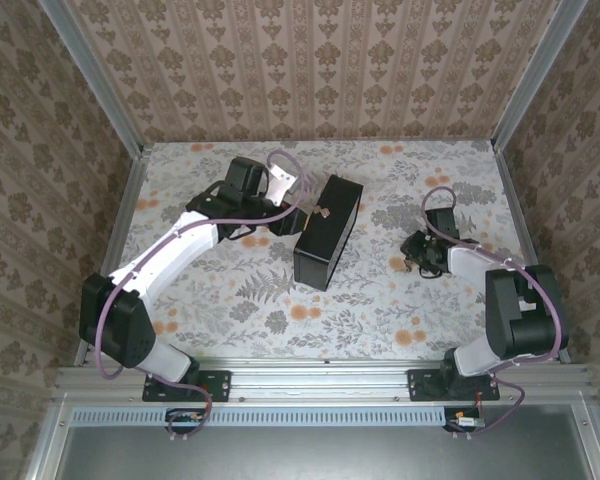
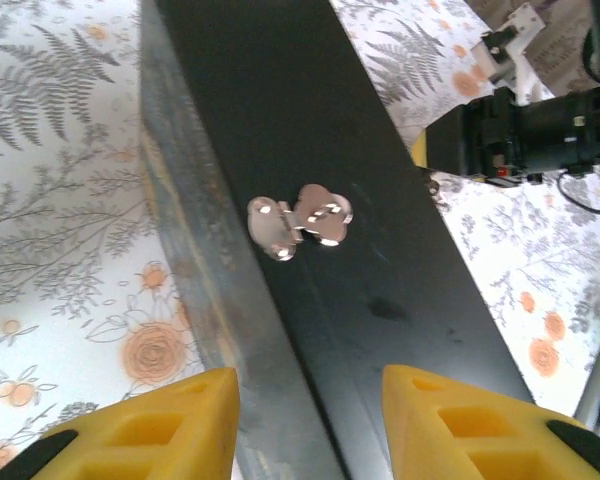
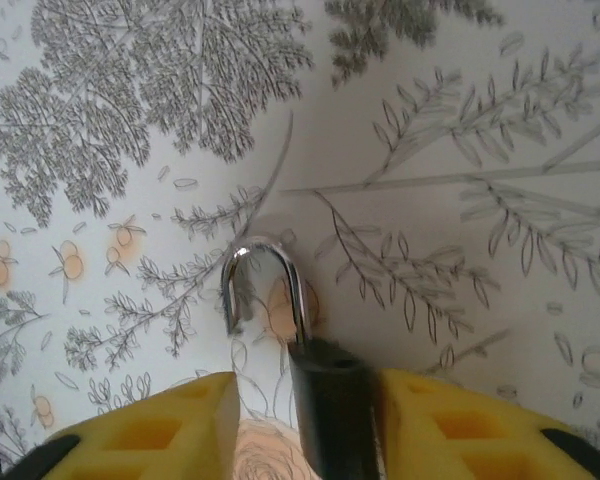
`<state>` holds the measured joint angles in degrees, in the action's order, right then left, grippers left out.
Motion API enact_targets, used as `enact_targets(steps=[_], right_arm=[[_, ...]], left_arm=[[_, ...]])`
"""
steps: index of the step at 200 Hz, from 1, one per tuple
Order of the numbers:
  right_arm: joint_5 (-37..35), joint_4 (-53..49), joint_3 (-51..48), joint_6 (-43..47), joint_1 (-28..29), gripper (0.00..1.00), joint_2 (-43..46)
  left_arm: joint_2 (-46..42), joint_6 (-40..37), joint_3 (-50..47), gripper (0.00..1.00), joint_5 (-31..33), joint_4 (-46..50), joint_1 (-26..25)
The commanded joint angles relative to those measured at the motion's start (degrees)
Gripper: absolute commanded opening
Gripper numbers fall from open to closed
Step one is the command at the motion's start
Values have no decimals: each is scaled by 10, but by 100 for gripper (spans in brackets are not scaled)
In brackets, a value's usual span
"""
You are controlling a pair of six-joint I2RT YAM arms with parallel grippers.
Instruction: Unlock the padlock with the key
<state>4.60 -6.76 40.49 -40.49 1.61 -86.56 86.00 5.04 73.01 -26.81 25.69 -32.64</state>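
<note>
Between the yellow fingers (image 3: 150,440) of the right gripper (image 3: 305,380), the padlock (image 3: 328,405) seems to be lying on the flowery cloth (image 3: 450,150), over on the right side of the table and well apart from the black box (image 1: 327,232). Its dark body is sitting right next to one finger, and a bit of cloth is showing on its other side, so the fingers are standing apart and are not squeezing it. Its shiny loop (image 3: 265,255) is pointing away from the hand. One end of the loop is hanging free, out of the body, so I am thinking the lock is already popped open. I am not finding the key. It may be hiding at the bottom of the lock, under the hand, but I cannot tell. The box is resting near the middle of the table, and its little silver latch (image 2: 300,225) is facing up with nothing hooked through it, which fits a lock that is off. The left gripper (image 2: 308,372) is hovering just beside the box with its fingers apart and nothing in them. I am guessing it is waiting there so it can steady the box if it slides.
</note>
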Motion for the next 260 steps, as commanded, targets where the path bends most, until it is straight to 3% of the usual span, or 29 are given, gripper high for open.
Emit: enact_targets(steps=[1,24,38,48,64,81,146,212,240,260], right_arm=[[12,-38,29,51,-13,52,-1],[8,-79,53,86,-9,59,51],[26,-82,64,96,11,48,83],[79,-47,57,80,30,38,86],[174,44,31,27,62,22,51],[229,160,1,-37,110,14,4],[219,354,3,-150,220,8,-125],[208,330,167,-162,296,6,-263],[191,224,294,-131,319,9,-318],[156,117,323,-94,310,15,-311]], left_arm=[[-13,22,-6,43,33,-12,15],[-7,32,-13,43,27,-18,31],[4,35,-13,43,10,-18,34],[13,41,-13,43,-4,-19,35],[22,58,-17,42,-35,-33,34],[22,81,-28,43,-64,-62,34],[48,117,-43,42,-124,-86,32],[21,133,-67,38,-106,-90,62],[-6,102,-56,37,-69,-50,90],[3,65,-35,37,-32,-7,86]])
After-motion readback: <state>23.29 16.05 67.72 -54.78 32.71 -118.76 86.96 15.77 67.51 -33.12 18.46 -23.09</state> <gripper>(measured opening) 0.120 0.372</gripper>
